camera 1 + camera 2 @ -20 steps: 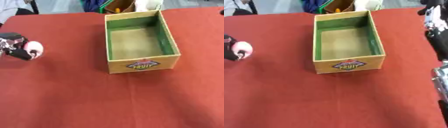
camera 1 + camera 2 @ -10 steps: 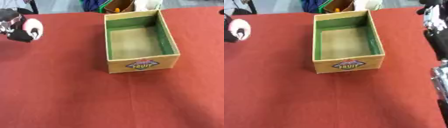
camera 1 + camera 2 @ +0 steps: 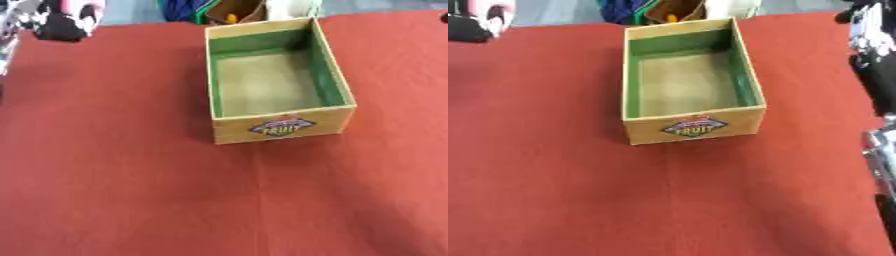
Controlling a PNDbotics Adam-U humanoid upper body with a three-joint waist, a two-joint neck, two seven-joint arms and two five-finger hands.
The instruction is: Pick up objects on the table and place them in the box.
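Observation:
A wooden box (image 3: 282, 127) with green inner walls and a "FRUIT" label stands open near the table's far middle; nothing lies inside it. My left hand (image 3: 51, 23) is blurred at the far left corner, left of the box and well apart from it. Its fingers are curled round a pale pink round object (image 3: 89, 9). In the right eye view my right arm runs up the right edge, with the right hand (image 3: 870, 31) near the top right, beside the box's far right corner. That hand shows only as dark and silver parts.
A red cloth (image 3: 131, 190) covers the table. Behind the far edge, just past the box, stand blue, brown and white bags (image 3: 229, 9).
My left hand has carried the pink object from the table's left middle up toward the far left corner. The box and the right arm have stayed put.

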